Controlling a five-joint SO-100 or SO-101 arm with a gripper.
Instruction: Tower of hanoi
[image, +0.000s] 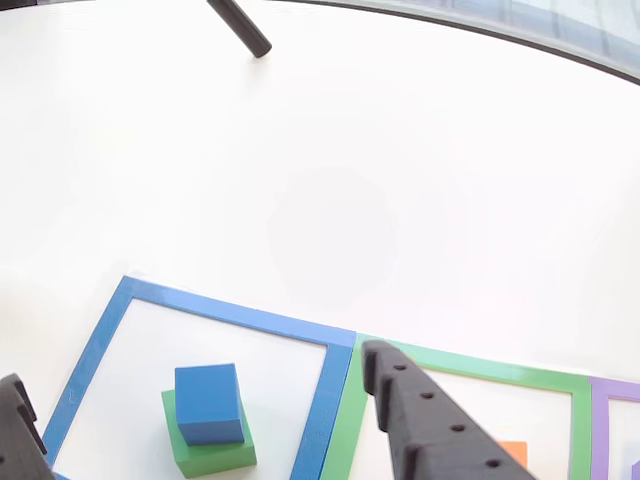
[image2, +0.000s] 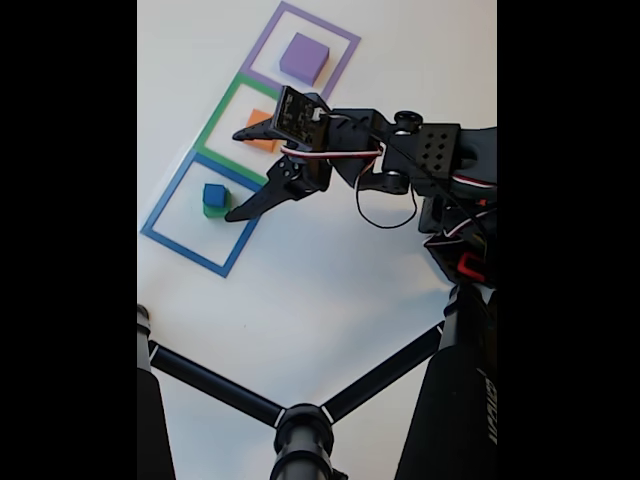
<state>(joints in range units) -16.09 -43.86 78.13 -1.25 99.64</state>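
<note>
Blue cube (image2: 214, 194) sits on the green block (image2: 213, 211) inside the blue outline (image2: 168, 212), just ahead of the claw (image2: 235, 174), between its fingertips in the fixed view. The claw stands spread apart and empty above the table (image2: 330, 280), likely so the jaws can straddle a block. Orange block (image2: 261, 130) lies in the green outline (image2: 215, 118) beneath the upper finger, partly hidden by it. Purple block (image2: 304, 58) rests in the purple outline (image2: 262, 41), well beyond the claw. Stacking smaller on larger follows the puzzle rule, so the blue cube is judged the next piece to lift.
</note>
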